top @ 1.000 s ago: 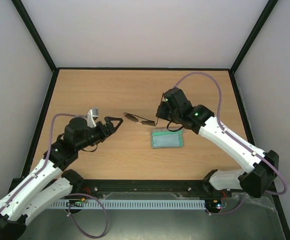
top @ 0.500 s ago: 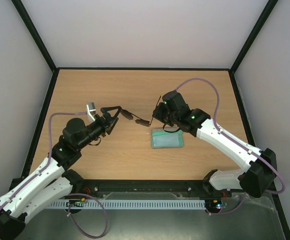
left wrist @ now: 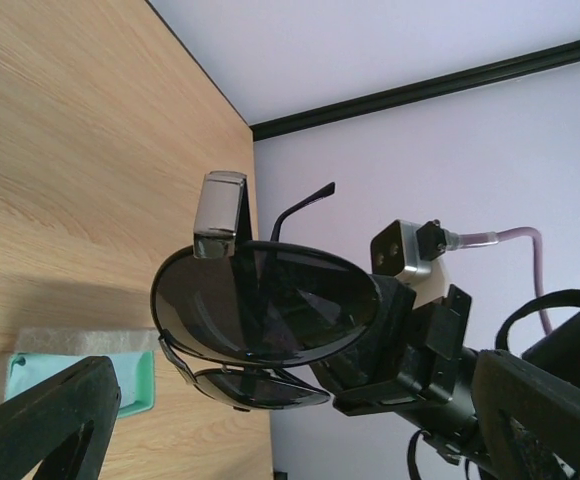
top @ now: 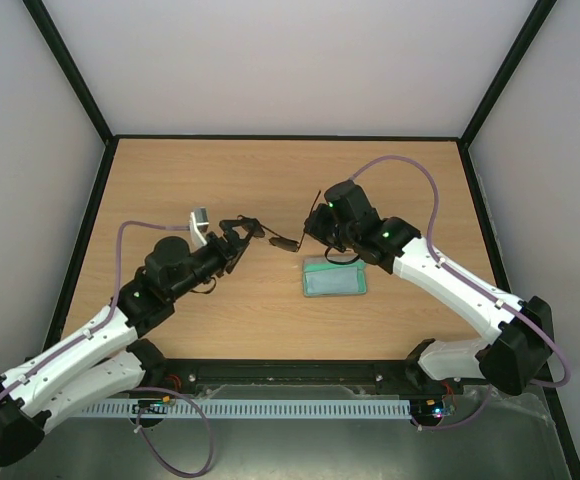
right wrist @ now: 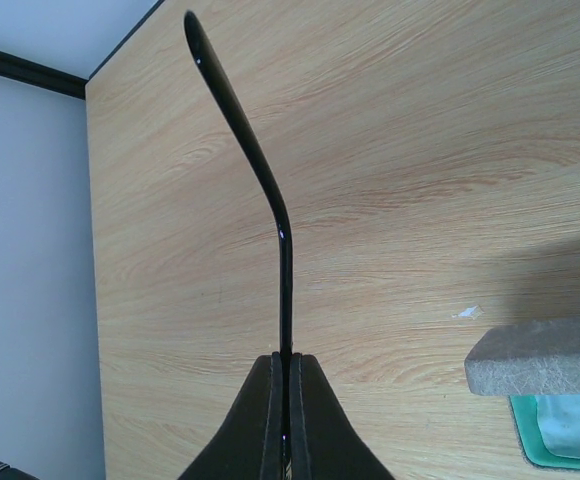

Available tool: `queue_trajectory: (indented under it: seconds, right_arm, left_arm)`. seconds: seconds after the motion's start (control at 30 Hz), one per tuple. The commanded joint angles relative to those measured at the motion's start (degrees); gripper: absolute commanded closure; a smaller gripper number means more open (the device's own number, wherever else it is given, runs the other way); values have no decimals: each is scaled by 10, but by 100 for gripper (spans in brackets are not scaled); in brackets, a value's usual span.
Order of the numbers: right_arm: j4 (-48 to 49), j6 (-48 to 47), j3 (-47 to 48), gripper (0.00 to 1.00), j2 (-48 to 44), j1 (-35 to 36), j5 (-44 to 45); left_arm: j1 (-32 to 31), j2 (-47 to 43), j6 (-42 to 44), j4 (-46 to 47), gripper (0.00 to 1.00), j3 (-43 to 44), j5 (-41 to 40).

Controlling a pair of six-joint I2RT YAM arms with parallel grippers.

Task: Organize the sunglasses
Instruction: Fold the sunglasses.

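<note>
The sunglasses, with dark lenses and a thin dark frame, hang in the air between my two grippers, above the table. My right gripper is shut on one temple arm, which sticks straight out from the closed fingers. My left gripper is open, its jaws wide apart at the other end of the glasses. In the left wrist view the lenses fill the space just ahead of the open gripper, with the right gripper behind them.
The grey case lies open on the table below my right arm, with the light blue-green cloth in it. Its corner shows in the right wrist view and the left wrist view. Black-edged walls surround the table.
The sunglasses have shifted a little in the air with my right gripper and turned. My left gripper has moved right and forward until its open jaws reach the glasses.
</note>
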Motion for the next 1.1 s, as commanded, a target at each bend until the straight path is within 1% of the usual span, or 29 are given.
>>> queue_trajectory:
  seconds: [0.0,0.2,0.37,0.53,0.87,0.97,1.07]
  right_arm:
    - [-4,2,-2,99,7,6,-2]
    - [-10,-5,11,99,12,11,-4]
    - [-12,-5,11,99,15,19,-2]
    - [-10,-2,7,99,14,26,2]
    - [-11,-3,13,99,14,26,8]
    - [-14,-4,19,99,15,26,10]
    - [-17,-5,24,99,16,26,12]
  left_arm:
    - [-9,22,31,19,1,20,-22]
    - [-12,34,49,13,1,19,-35]
    - [-12,30,53,45,1,3,-45]
    - [-12,40,51,73,1,-2,-42]
    - [-12,51,53,75,1,0,-35]
    - [-12,53,54,76,4,-1,-31]
    - [-12,54,54,79,11,-3,-29]
